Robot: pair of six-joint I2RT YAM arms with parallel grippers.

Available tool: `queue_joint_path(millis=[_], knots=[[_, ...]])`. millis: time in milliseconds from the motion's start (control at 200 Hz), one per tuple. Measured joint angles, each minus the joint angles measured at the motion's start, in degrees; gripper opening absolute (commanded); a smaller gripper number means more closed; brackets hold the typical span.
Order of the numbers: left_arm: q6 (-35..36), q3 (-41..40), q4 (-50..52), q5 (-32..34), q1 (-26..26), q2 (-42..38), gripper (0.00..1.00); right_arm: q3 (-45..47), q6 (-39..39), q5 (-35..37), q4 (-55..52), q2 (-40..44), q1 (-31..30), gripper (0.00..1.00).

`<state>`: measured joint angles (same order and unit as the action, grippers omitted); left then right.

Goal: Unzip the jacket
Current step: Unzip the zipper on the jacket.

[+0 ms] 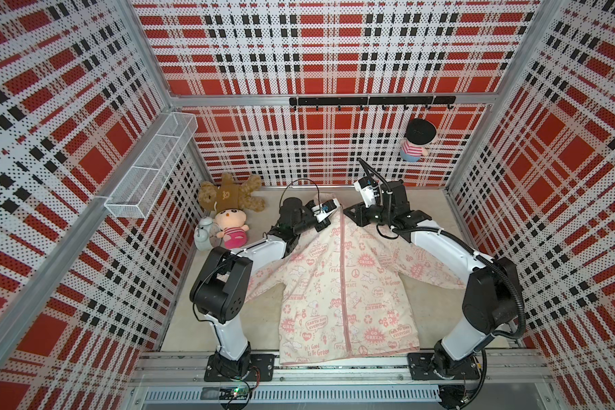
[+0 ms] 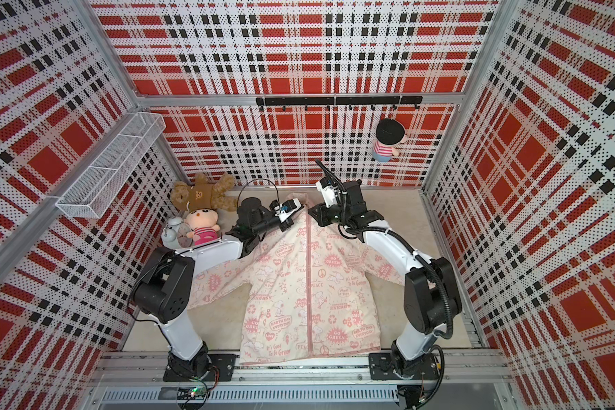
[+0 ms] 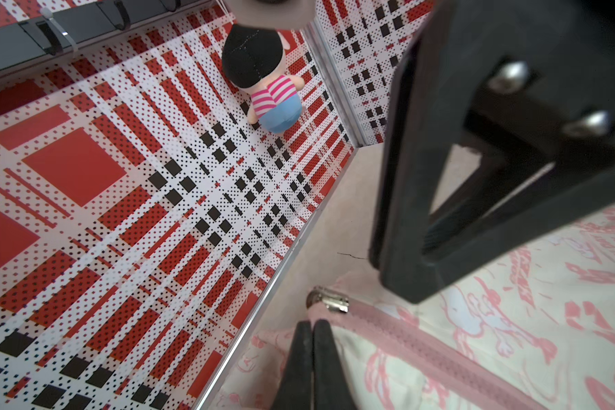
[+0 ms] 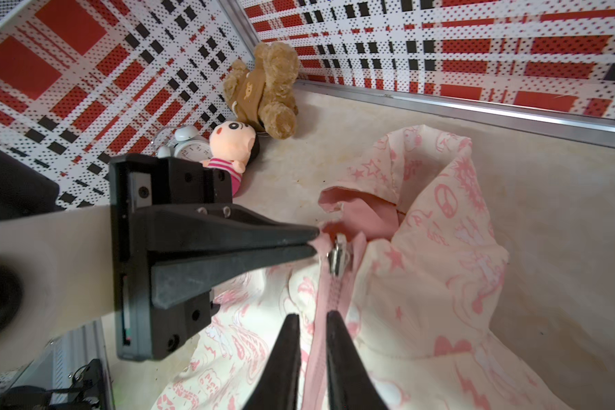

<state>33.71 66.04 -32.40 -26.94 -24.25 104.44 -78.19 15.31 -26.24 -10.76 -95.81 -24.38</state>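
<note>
On table [image 1: 437, 316], between both arms: jacket [image 1: 309, 301], collar lifted, front up, hood toward back wall, zipper [image 1: 345, 284] closed to the collar. Left gripper [image 4: 315, 243]: jaws pressed together, pinching pink collar edge just beside slider [image 4: 338, 253]. Right gripper [image 4: 311, 317]: jaws slightly apart, straddling zipper tape below slider; whether it grips the tape, cannot tell.

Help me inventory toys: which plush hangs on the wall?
The black-haired doll below the hook rail; the brown teddy and the other doll lie on the floor.
</note>
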Motion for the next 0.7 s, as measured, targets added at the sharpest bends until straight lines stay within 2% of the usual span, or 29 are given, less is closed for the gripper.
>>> queue_joint_path(millis=[190, 296, 486, 696], knots=[[-1.4, 10.3, 2.3, 3.1, 1.1, 6.2, 0.00, 0.0, 0.8, 3.8, -0.2, 0.0, 1.2, 0.18], [-1.5, 12.8, 2.9, 3.2, 1.3, 7.2, 0.00, 0.0, 0.9, 4.2, -0.2, 0.0, 2.1, 0.19], [-0.7, 11.6, 2.9, 1.4, 1.4, 7.1, 0.00, 0.8, 0.9, 3.1, 1.1, 0.0, 2.6, 0.21], [0.8, 5.0, 2.9, -2.1, 1.3, 5.7, 0.00, 0.3, 1.9, -0.4, 3.3, -0.2, 2.6, 0.20]])
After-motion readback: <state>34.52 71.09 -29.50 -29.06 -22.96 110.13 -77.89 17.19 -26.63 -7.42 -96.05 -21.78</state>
